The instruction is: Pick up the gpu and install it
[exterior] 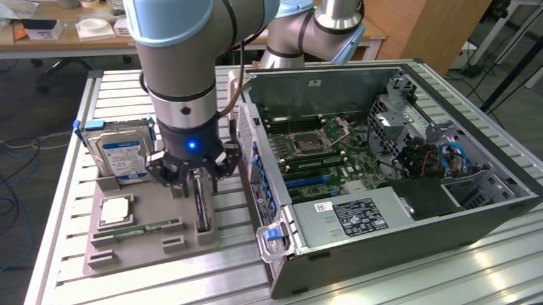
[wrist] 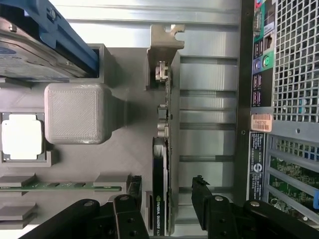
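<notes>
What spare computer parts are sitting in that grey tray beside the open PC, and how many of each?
Hard drive: 1
Processor chip: 1
RAM stick: 1
gpu: 1
Total: 4

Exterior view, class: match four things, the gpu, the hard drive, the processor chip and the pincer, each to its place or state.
Things:
1 gpu
2 hard drive
3 processor chip
4 pincer

Places or states:
A lies flat in a square recess of the grey tray
B open, straddling a card
C stands on its edge in a slot
D stands upright, blue label showing

Pairs: 1-C, 2-D, 3-A, 4-B
</notes>
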Available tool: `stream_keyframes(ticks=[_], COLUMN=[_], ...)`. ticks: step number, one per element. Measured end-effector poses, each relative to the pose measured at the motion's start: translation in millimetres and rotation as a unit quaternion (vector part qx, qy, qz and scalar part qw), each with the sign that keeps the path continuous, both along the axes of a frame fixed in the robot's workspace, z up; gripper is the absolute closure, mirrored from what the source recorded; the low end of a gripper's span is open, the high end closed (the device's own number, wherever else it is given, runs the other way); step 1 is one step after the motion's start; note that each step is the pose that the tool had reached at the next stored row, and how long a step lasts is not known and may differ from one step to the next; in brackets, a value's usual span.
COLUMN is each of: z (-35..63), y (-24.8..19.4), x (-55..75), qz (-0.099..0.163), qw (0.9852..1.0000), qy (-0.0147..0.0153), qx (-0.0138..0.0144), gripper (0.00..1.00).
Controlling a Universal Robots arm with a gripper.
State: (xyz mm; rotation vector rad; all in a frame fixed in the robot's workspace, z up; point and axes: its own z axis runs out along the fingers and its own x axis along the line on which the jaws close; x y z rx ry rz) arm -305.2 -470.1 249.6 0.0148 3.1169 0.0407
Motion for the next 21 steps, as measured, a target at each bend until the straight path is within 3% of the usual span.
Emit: stream_keyframes(ticks=[6, 21], z=[-9.5, -14.5], y=[0.0, 5.7], x=[-1.4, -4.7], qz=[0.000, -0.004], qw=[1.0000, 1.0000], qy=[0.0000, 0.0001], qx=[0.0000, 0.0000], gripper=[0.47, 0.47])
